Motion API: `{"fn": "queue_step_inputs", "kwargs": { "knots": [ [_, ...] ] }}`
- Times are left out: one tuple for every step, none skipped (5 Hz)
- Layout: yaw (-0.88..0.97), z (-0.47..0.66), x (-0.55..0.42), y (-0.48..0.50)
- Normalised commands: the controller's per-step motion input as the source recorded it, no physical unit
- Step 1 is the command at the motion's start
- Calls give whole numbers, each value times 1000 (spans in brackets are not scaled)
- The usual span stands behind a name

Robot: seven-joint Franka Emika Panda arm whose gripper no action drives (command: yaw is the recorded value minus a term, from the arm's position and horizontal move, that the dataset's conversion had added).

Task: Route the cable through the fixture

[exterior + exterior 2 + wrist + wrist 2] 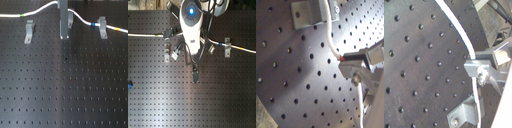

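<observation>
My pincer [351, 62] pinches the cable [330, 35], lifting slack between two clips. The nearer clip [306, 12] waits just beside it.

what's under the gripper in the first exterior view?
In the first exterior view the gripper hangs over bare perforated black board. The white cable rises in an arch and passes behind the gripper body, so that stretch is covered. The jaws hold it, as the wrist views show.
</observation>
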Motion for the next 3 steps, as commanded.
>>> {"fn": "queue_step_inputs", "kwargs": {
  "knots": [
    [-51,457,-56,217],
    [-43,443,-62,190],
    [-6,125,-130,106]
  ]
}}
